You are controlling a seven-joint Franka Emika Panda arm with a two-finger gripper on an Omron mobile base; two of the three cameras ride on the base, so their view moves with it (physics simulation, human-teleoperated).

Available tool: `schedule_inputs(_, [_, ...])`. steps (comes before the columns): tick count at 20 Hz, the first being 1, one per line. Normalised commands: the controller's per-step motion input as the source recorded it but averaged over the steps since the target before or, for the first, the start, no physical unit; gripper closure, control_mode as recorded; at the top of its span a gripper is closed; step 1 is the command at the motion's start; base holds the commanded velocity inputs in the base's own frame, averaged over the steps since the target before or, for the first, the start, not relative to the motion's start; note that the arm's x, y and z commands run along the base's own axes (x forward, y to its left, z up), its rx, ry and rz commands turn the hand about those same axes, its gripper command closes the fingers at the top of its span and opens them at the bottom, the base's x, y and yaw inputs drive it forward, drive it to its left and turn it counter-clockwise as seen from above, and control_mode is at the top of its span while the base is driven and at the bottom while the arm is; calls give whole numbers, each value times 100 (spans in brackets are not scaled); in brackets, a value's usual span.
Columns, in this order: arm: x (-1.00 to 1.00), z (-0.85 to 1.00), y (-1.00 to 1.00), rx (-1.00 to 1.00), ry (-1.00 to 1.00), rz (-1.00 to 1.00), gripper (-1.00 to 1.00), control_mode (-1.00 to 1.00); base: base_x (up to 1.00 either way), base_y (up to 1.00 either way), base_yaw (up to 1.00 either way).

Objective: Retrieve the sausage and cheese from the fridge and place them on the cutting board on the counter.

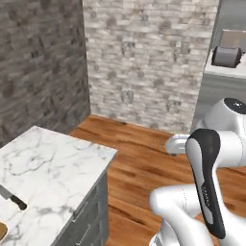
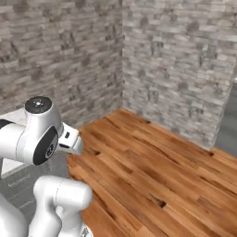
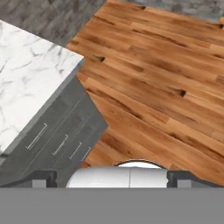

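Observation:
The counter (image 1: 48, 163) is a white marble top with grey veins at the lower left of the left base view. The hand view looks down on its corner (image 3: 26, 74) and its grey drawer fronts (image 3: 57, 135). An orange-brown sliver of the cutting board (image 1: 2, 231) pokes in at the counter's near left edge. My gripper (image 3: 111, 178) hangs over the wooden floor beside the counter, open, with its dark fingertips (image 3: 43, 177) far apart and nothing between them. The sausage, the cheese and the fridge are out of view.
A black-handled knife (image 1: 12, 197) lies on the counter near the board. A grey toaster-like appliance (image 1: 227, 56) stands on a far counter at the upper right. Stone walls (image 2: 176, 69) meet in a corner ahead, with wooden floor (image 2: 152, 166) between.

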Motion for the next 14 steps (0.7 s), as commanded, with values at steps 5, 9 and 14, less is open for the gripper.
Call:
schedule_inputs(5, [0, 0, 0, 0, 0, 0, -100, 100, 37, -61, -62])
schedule_inputs(9, [0, 0, 0, 0, 0, 0, -100, 100, 38, -62, -60])
schedule_inputs(14, [0, 0, 0, 0, 0, 0, -100, 100, 48, -65, -57])
